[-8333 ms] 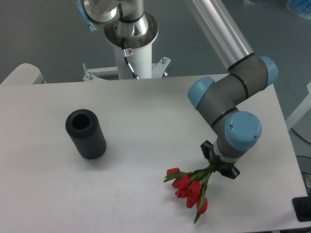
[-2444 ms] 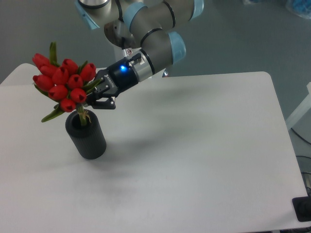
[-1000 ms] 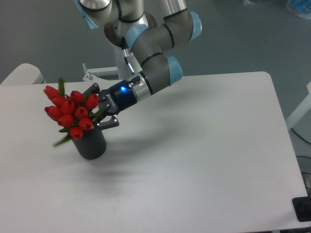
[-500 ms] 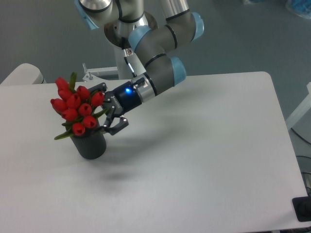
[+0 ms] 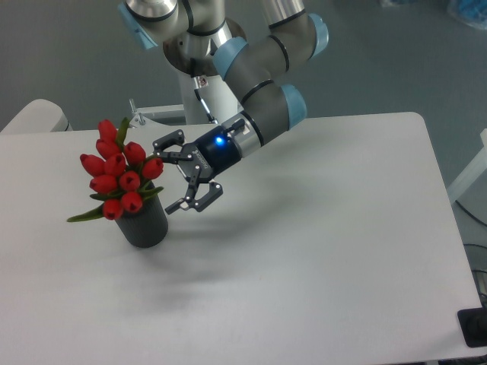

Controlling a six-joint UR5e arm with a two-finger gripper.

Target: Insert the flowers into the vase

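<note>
The vase stands upright on the left part of the white counter, its long axis vertical, only its lower dark body showing below the blooms. The flowers sit in its mouth, stems down inside, the red buds rising up and leaning slightly left; one green leaf sticks out low to the left. Just to the right of the bunch the tool hangs released, its two black fingers spread wide apart and pointing left toward the flowers, one fingertip close beside the buds. A blue light glows on the wrist behind it. The arm slopes up and to the right from the tool, then bends back toward its white base post at the far edge of the counter.
</note>
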